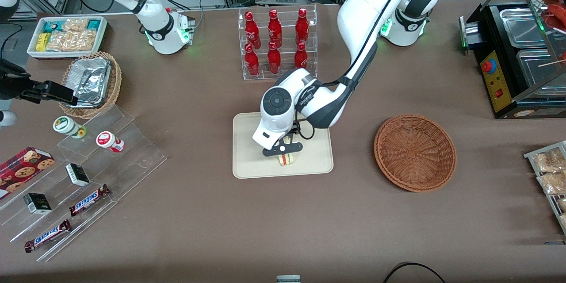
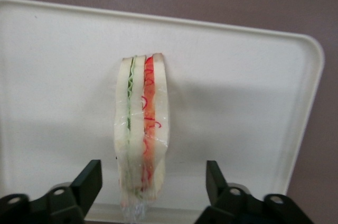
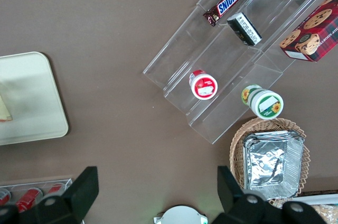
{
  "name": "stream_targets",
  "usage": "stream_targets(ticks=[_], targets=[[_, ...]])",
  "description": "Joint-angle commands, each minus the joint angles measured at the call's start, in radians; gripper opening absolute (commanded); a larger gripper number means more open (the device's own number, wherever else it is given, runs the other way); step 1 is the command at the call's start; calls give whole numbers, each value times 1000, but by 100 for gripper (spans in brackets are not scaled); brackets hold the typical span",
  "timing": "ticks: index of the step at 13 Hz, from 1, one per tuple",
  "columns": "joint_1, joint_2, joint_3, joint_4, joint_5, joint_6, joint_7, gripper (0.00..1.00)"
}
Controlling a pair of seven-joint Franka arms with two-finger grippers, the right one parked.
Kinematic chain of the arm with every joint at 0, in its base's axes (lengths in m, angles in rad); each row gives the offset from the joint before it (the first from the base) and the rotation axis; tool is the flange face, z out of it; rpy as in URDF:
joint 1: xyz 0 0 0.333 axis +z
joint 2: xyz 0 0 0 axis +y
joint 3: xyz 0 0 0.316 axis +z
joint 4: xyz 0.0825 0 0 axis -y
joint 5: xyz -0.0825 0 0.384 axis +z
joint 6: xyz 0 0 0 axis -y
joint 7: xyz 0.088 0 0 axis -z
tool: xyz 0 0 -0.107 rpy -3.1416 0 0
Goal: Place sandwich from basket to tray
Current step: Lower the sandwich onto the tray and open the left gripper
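Observation:
The sandwich [image 1: 286, 159] stands on its edge on the cream tray [image 1: 247, 141], near the rim closest to the front camera. Its red and green filling [image 2: 142, 129] shows between white bread slices, wrapped in clear film. My left gripper [image 1: 283, 152] hangs just above it and is open. Its black fingers [image 2: 87, 182] stand on either side of the sandwich with a gap on each side, touching nothing. The tray floor [image 2: 237, 102] is bare around the sandwich. The reddish-brown basket [image 1: 414, 152] sits beside the tray toward the working arm's end and holds nothing.
A clear rack of red bottles [image 1: 276, 44] stands farther from the front camera than the tray. Stepped acrylic shelves with snacks [image 1: 88, 163], a tan basket of foil containers [image 1: 93, 82] and a white snack box [image 1: 66, 35] lie toward the parked arm's end. A food warmer [image 1: 517, 57] stands at the working arm's end.

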Motion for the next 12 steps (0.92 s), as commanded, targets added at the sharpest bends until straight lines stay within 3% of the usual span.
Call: stream_targets(ticks=[1, 4, 7, 12], targets=[[-6, -65, 17, -9, 2, -66, 2, 100], [-5, -125, 25, -11, 36, -153, 66, 100], [-1, -183, 92, -35, 38, -185, 103, 100], [123, -376, 115, -247, 22, -179, 330, 100]])
